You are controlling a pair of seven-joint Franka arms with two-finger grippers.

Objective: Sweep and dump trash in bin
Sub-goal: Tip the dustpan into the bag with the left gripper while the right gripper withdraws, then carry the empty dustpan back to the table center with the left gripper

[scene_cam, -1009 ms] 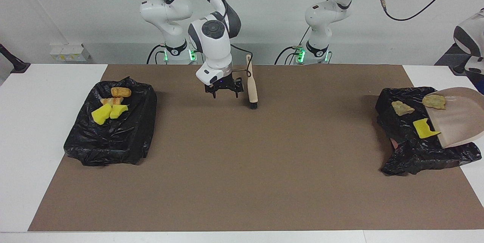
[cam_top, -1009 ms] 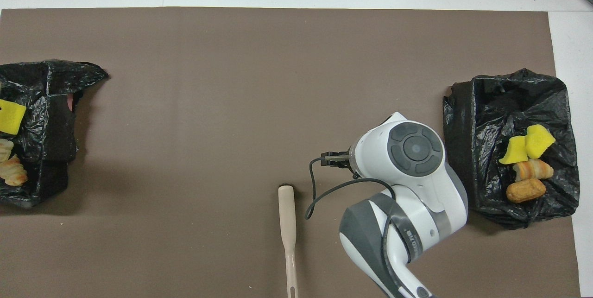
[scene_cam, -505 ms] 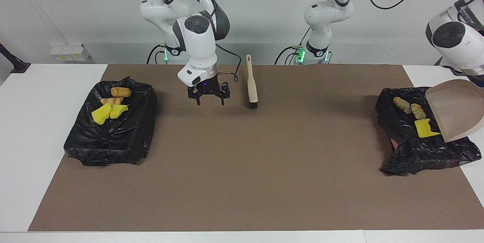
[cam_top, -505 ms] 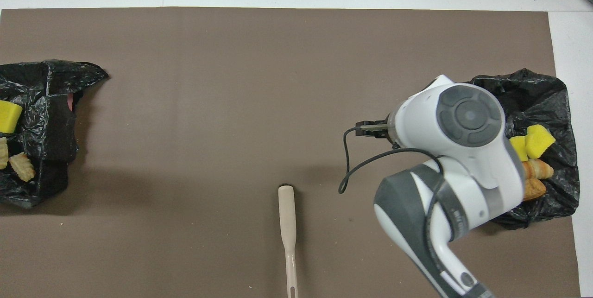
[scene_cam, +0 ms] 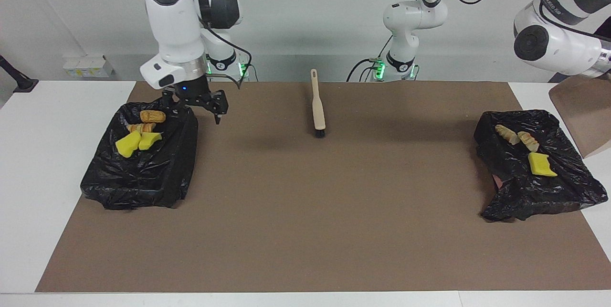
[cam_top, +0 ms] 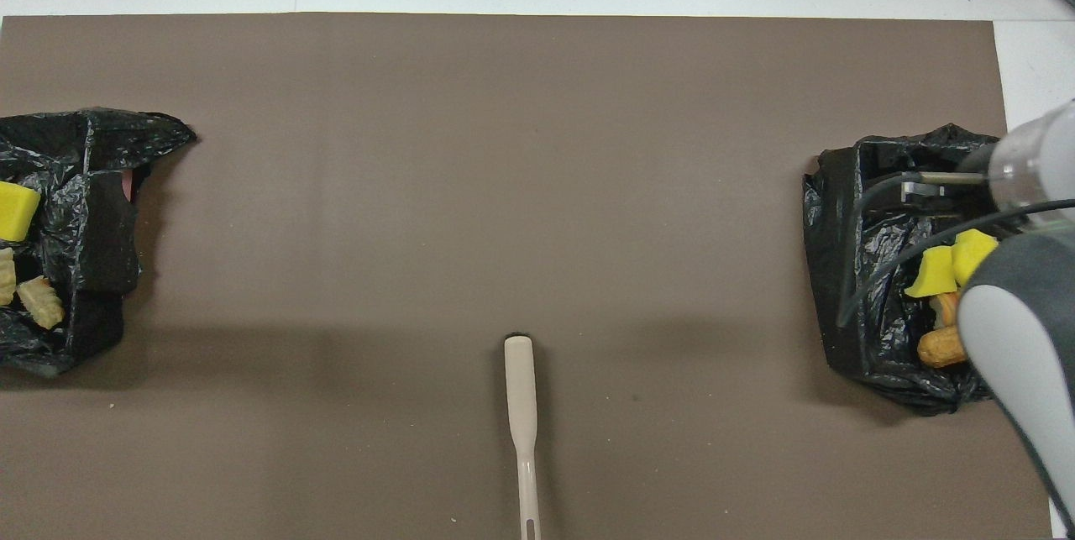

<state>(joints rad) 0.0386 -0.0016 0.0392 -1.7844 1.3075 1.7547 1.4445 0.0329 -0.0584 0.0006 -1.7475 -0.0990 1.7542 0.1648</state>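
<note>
While the matte brown mat lies flat under everything, I see two crinkled glossy black bag-lined bins: the right-end bin and the left-end bin, each holding porous yellow sponge chunks and ridged tan bread pieces. My left gripper, off frame, is shut on the smooth beige dustpan. My right gripper hangs spread wide, holding nothing, over its bin's edge. A slim wooden brush lies between. Arm lettering is unreadable.

Two black bins, one at each end of the mat. Yellow sponges: two in one bin, one in the other; bread pieces: two and two. One brush, one dustpan.
</note>
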